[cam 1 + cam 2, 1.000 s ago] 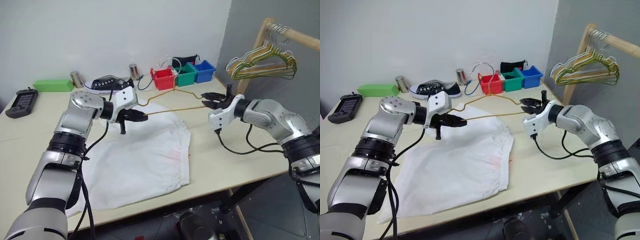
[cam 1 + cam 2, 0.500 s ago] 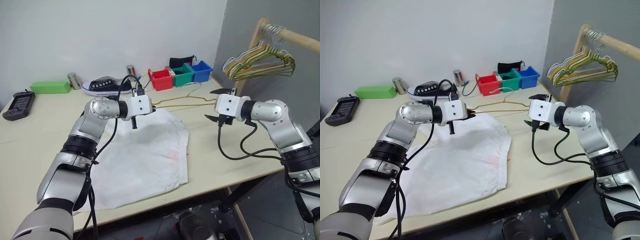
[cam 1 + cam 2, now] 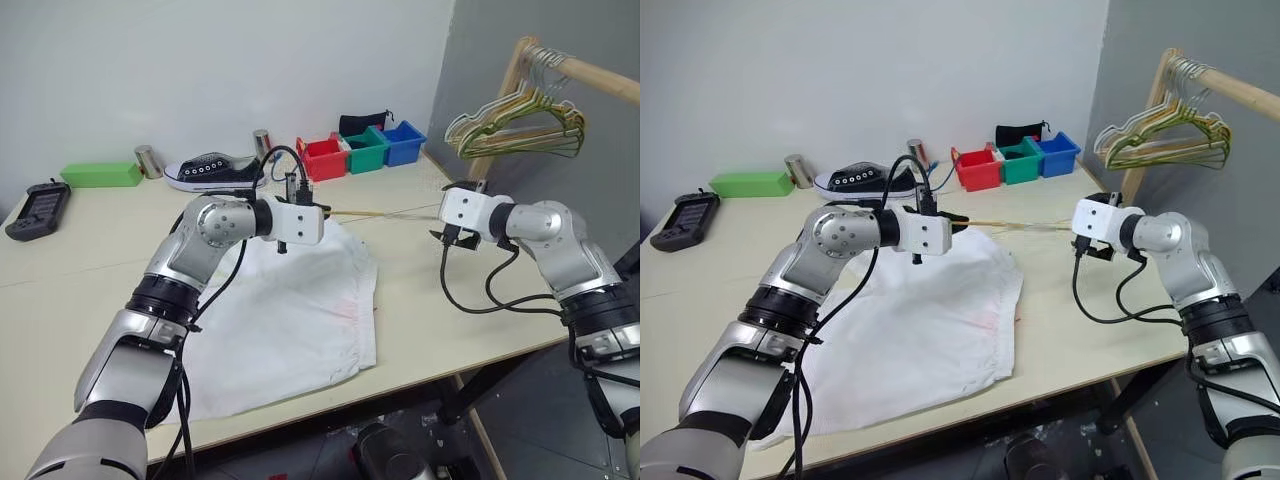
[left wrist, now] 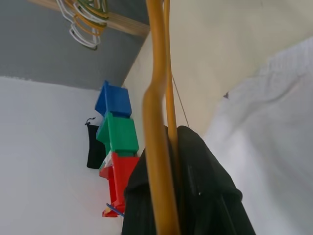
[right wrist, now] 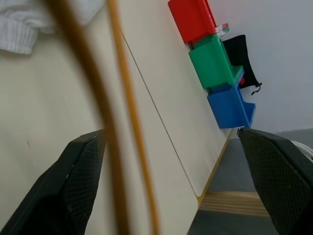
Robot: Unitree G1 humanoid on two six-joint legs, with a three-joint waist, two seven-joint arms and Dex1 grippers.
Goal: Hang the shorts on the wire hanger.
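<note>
Here the left gripper (image 4: 168,196) has its jaws closed on the hanger (image 3: 385,213) above the shorts (image 3: 290,310); the right gripper (image 5: 171,181) jaws stand wide, hanger between them.

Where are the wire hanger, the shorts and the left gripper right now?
wire hanger (image 3: 1020,224), right eye view: thin wire span between the two grippers.
shorts (image 3: 300,310), left eye view: middle of the white fabric on the table.
left gripper (image 3: 322,213), left eye view: fingertips shut on the hanger wire.

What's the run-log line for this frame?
left hand: shut on wire hanger | right hand: open, straddling hanger, no grip | shorts: flat on table | hanging: not done
</note>
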